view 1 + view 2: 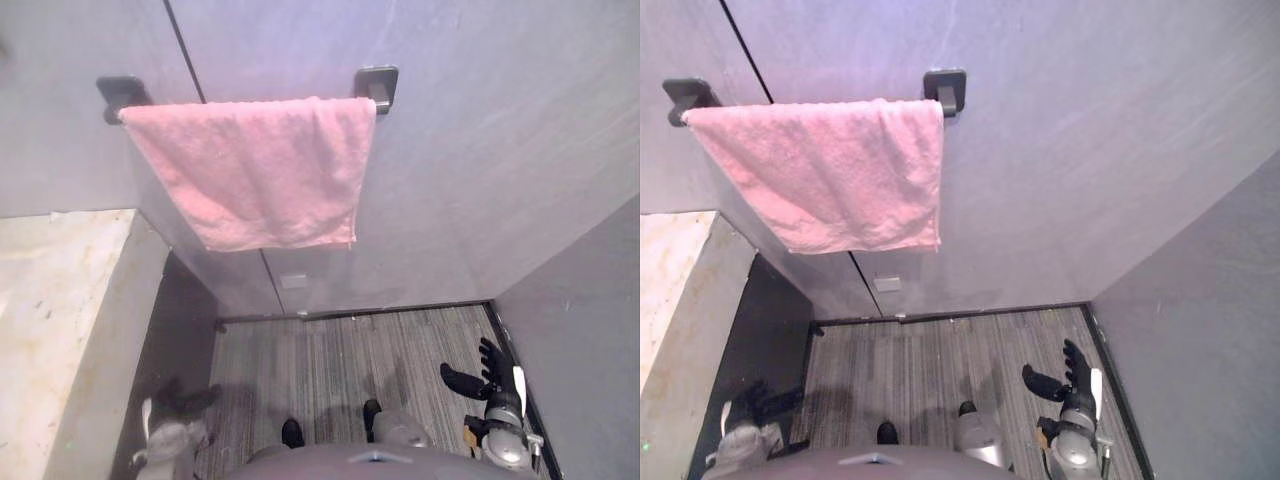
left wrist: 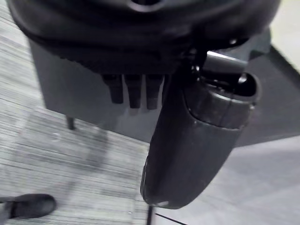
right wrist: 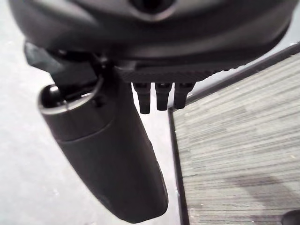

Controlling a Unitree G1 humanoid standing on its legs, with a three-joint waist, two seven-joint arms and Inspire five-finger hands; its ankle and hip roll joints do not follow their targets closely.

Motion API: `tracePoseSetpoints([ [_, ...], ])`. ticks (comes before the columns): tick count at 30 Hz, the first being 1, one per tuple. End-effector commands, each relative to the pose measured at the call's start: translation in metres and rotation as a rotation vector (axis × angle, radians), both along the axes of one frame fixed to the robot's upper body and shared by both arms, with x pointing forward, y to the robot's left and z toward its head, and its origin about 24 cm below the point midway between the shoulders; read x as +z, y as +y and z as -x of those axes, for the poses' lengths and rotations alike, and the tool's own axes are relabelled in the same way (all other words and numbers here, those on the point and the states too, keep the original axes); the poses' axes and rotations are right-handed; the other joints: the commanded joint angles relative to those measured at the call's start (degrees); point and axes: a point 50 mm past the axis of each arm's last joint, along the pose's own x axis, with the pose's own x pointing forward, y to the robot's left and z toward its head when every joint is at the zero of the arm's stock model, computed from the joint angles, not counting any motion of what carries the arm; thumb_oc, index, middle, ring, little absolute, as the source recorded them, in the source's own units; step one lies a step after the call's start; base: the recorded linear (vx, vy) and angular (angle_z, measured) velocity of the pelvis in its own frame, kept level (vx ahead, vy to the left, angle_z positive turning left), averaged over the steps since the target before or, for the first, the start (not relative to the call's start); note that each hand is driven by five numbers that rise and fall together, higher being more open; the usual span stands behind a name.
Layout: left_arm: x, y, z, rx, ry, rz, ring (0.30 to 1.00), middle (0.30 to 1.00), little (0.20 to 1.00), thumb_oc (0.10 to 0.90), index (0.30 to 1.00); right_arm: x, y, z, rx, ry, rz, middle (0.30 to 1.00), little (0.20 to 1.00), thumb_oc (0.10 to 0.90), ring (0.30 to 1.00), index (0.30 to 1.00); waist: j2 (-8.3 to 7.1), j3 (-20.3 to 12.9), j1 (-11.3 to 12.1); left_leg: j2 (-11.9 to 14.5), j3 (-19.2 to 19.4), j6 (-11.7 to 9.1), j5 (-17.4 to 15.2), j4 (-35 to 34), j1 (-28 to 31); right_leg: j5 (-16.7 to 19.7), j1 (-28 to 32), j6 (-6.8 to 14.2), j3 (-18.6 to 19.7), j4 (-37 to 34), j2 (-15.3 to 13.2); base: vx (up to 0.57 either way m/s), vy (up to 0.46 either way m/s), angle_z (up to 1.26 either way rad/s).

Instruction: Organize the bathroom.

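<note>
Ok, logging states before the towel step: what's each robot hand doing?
Left robot hand: open, holding nothing.
Right robot hand: open, holding nothing.

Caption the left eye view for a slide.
Pink towel draped over a wall bar; both hands low, empty.

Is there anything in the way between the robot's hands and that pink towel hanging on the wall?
Nothing visible blocks them. The pink towel hangs on its bar, high on the wall. Both the left hand and the right hand are low near the floor, open, with only open air up to it.

Towel (image 1: 255, 170) on rail (image 1: 375, 85), right of counter (image 1: 60, 300).
</note>
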Motion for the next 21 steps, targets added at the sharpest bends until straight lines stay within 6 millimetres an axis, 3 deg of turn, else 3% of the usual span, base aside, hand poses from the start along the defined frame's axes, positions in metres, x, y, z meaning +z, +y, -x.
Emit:
tracePoseSetpoints([
  [1,0.008,0.006,-0.028,0.017,-0.092,0.002,0.9,0.9,0.9,0.8,0.9,0.02,-0.013,-0.035,-0.102,-0.138,0.026,0.9,0.9,0.8,0.9,0.9,-1.03,0.8,1.4,0.8,1.2,0.3,-0.5,1.9,-3.9,-7.0,3.1,0.3,1.1,4.5,4.7,-0.3,-0.133,0.33],
  [3,-0.001,0.001,-0.018,0.037,-0.033,0.04,0.9,0.9,0.9,0.8,0.9,0.014,-0.014,-0.032,-0.128,-0.101,0.019,0.9,0.9,0.8,0.9,0.9,-1.19,1.7,1.9,2.2,1.3,-1.1,1.4,2.4,-6.4,-7.1,4.3,-0.6,0.7,2.9,5.0,-0.33,-0.071,0.35],
  [4,-0.011,-0.006,-0.001,0.088,0.053,0.094,0.9,0.9,0.9,0.8,0.9,0.007,-0.015,-0.027,-0.14,-0.036,0.011,0.9,0.9,0.8,0.9,0.9,-1.22,2.8,1.6,3.9,3.0,-2.2,3.1,2.5,-8.6,-7.1,5.7,-1.7,-0.4,1.2,5.1,-0.4,-0.034,0.35],
  [5,-0.012,-0.007,0.001,0.1,0.063,0.102,0.9,0.9,0.9,0.8,0.9,0.006,-0.015,-0.026,-0.139,-0.026,0.007,0.9,0.9,0.8,0.9,0.9,-1.21,3.0,1.5,4.0,3.2,-2.2,3.1,2.6,-8.7,-7.1,5.8,-1.7,-0.6,1.1,5.1,-0.57,0.02,0.56],
  [6,-0.017,-0.012,0.01,0.135,0.097,0.145,0.9,0.9,0.9,0.8,0.9,-0.003,-0.017,-0.015,-0.173,0.032,-0.018,0.9,0.9,0.8,0.9,0.9,-0.93,3.4,0.9,4.4,6.0,-2.0,2.1,5.2,-9.3,-7.5,5.6,-2.4,-2.8,1.7,4.6,-0.44,0.063,0.67],
  [7,-0.019,-0.014,0.014,0.152,0.11,0.158,0.9,0.9,0.9,0.8,0.9,-0.008,-0.017,-0.009,-0.184,0.06,-0.032,0.9,0.9,0.8,0.9,0.9,-1.18,3.6,0.5,3.8,7.1,-1.1,0.1,8.3,-9.0,-7.7,5.4,-2.6,-4.2,2.1,3.8,-0.63,0.108,1.03],
  [8,-0.021,-0.015,0.016,0.163,0.116,0.173,0.9,0.9,0.9,0.8,0.9,-0.014,-0.015,-0.005,-0.167,0.106,-0.059,0.9,0.9,0.8,0.9,0.9,-2.22,3.2,0.7,2.2,7.6,0.6,-4.2,14.1,-8.7,-6.6,4.6,-2.7,-5.6,1.9,2.0,-0.49,0.113,1.1],
  [10,-0.022,-0.018,0.02,0.187,0.113,0.182,0.9,0.9,0.9,0.8,0.9,-0.019,-0.012,-0.003,-0.144,0.166,-0.072,0.9,0.9,0.8,0.9,0.9,-3.42,2.7,1.0,0.2,8.1,2.4,-9.2,18.0,-6.6,-4.7,3.5,-2.1,-6.2,1.1,0.3,-0.41,0.129,1.04],
  [12,-0.021,-0.017,0.022,0.172,0.128,0.148,0.9,0.9,0.9,0.8,0.9,-0.024,-0.014,0.003,-0.182,0.207,-0.111,0.9,0.9,0.8,0.9,0.9,-3.7,2.3,0.9,-0.1,8.5,2.7,-11.8,19.1,-3.8,-3.8,2.4,-1.6,-6.5,0.7,-0.4,-0.3,0.136,0.74],
  [17,-0.02,-0.012,0.02,0.169,0.146,0.11,0.9,0.9,0.9,0.8,0.9,-0.031,-0.026,0.024,-0.358,0.211,-0.282,0.9,0.9,0.8,0.9,0.9,-1.33,0.6,-1.5,4.9,9.0,-0.8,-9.7,14.9,4.9,-2.7,-2.1,-0.9,-7.1,2.4,-1.8,-0.25,0.33,1.42],
  [19,-0.02,-0.014,0.017,0.17,0.171,0.118,0.9,0.9,0.9,0.8,0.9,-0.029,-0.031,0.021,-0.334,0.228,-0.279,0.9,0.9,0.8,0.9,0.9,0.12,0.5,-1.9,3.6,6.4,-0.9,-10.2,8.3,6.2,-1.6,-5.3,1.0,-6.3,4.4,-3.5,-0.2,0.534,2.09],
  [21,-0.021,-0.017,0.019,0.149,0.21,0.12,0.9,0.9,0.9,0.8,0.9,-0.027,-0.033,0.015,-0.345,0.221,-0.288,0.9,0.9,0.8,0.9,0.9,0.79,0.7,-2.1,2.6,6.3,-0.9,-9.7,5.4,6.3,-0.2,-7.8,2.8,-6.0,5.7,-5.2,-0.16,0.439,0.93],
])
